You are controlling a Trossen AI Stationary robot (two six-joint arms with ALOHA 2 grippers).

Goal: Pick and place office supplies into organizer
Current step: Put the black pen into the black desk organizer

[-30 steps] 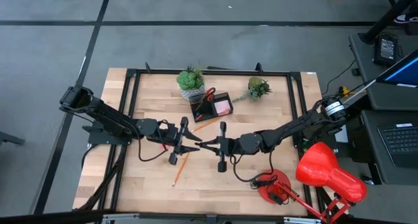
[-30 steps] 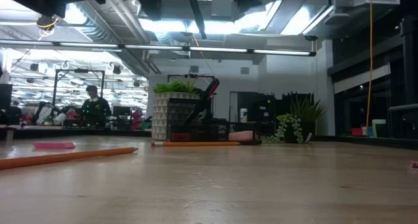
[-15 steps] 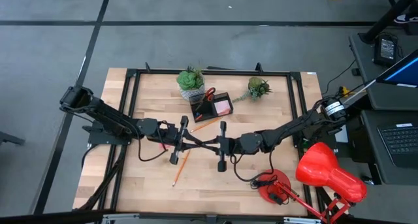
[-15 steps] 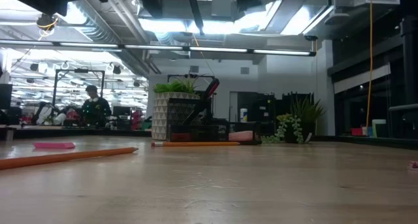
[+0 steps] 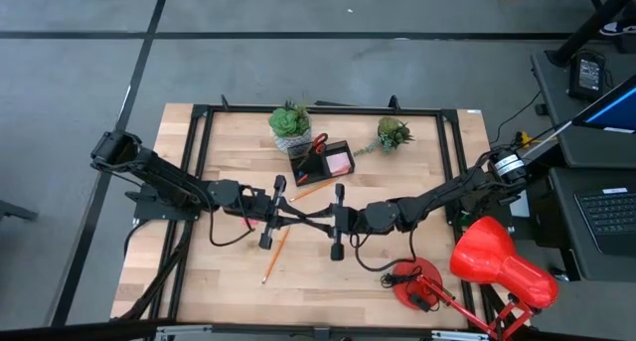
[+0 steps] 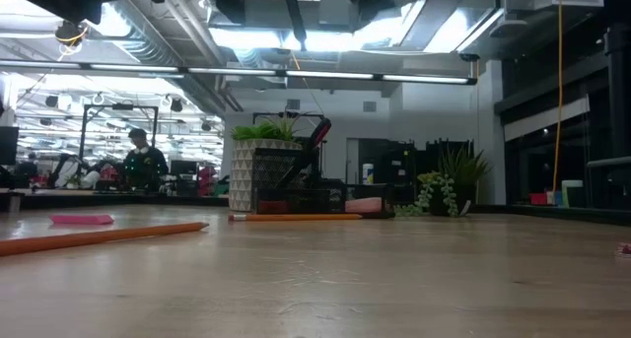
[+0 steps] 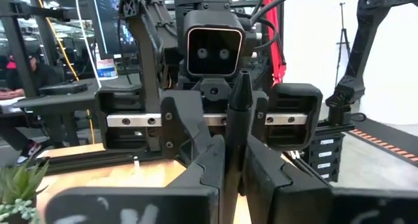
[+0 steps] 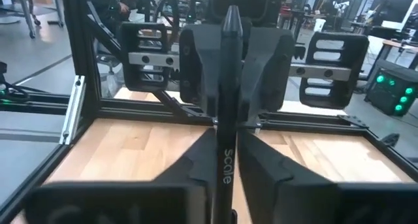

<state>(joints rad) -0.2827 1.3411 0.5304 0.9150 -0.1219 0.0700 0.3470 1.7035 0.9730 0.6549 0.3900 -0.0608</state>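
1. Near the centre of the high view, hanging over the wooden table (image 5: 229,281): the left gripper (image 5: 296,218) and the right gripper (image 5: 320,220), tip to tip, facing each other.
2. Where the two meet, upright above the wood: a black pen (image 8: 224,106).
3. Slim, matte black, tapered to a rounded point at one end; pale lettering along the barrel in the right wrist view.
4. In the left wrist view, pinched snug between the left fingers (image 7: 208,165), no gap on either side of the barrel: a firm grasp by the left gripper.
5. For the right gripper, holding or released: cannot tell; pen upright at its midline.
6. Above centre in the high view, well apart from the pen: the black organizer (image 5: 320,170), with red-handled scissors (image 5: 319,142) standing in it and a pink sticky-note pad (image 5: 340,162) in its right-hand compartment.
7. Flat on the wood: one orange pencil (image 5: 275,254) below the left gripper, another orange pencil (image 5: 313,189) just below the organizer.
8. Flanking the organizer: two potted plants (image 5: 290,125). At lower right: a red desk lamp (image 5: 497,261).
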